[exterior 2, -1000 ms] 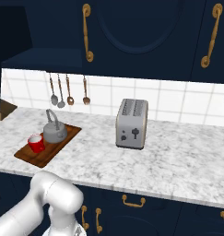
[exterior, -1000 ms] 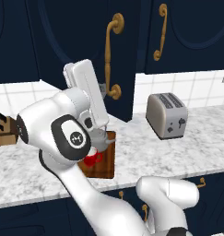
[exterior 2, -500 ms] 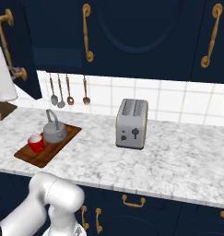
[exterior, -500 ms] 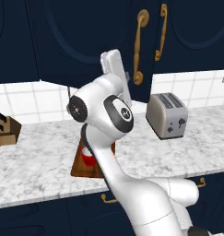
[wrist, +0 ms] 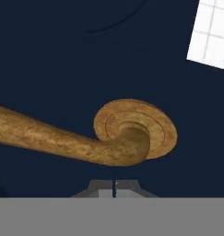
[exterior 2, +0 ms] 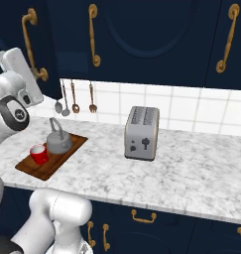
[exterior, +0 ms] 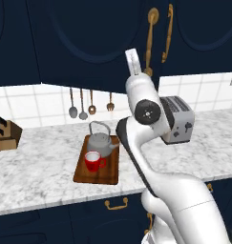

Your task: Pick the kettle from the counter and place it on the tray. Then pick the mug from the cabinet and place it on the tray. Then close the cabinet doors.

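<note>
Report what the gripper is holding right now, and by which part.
Nothing is held. The gripper is shut with its fingertips together and empty, right at the base of a cabinet door's brass handle, not clamped around it.

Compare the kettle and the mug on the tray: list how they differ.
The kettle is grey metal; the mug is bright red with a white inside. The kettle carries an arched wire handle overhead and a lid; the mug has a small side handle and stands open. The kettle is larger. Both stand upright on the tray.
</note>
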